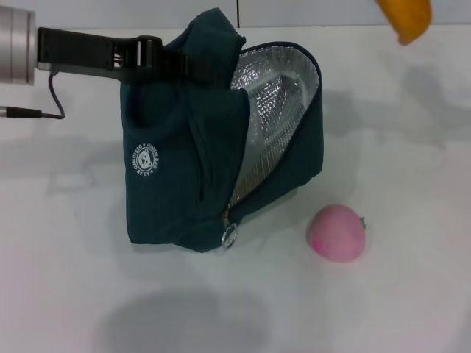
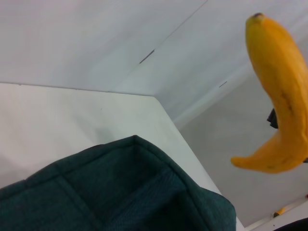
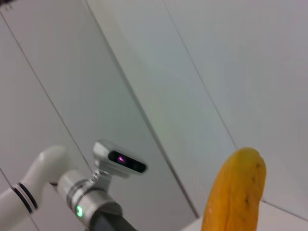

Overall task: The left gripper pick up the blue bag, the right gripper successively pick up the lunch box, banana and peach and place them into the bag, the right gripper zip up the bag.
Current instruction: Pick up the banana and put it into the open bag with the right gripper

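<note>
The blue bag lies on the white table with its top unzipped and the silver lining showing. My left gripper is shut on the bag's top by the handles. The bag's fabric fills the lower part of the left wrist view. The banana hangs in the air beyond the bag's open side, also seen as the banana and the banana. My right gripper shows only as a dark sliver behind it, holding it. The peach rests on the table beside the bag. The lunch box is hidden.
A metal ring zip pull hangs at the bag's near corner. The left arm's cable trails over the table at the left. The table's corner is near the bag. Bare table extends to the right.
</note>
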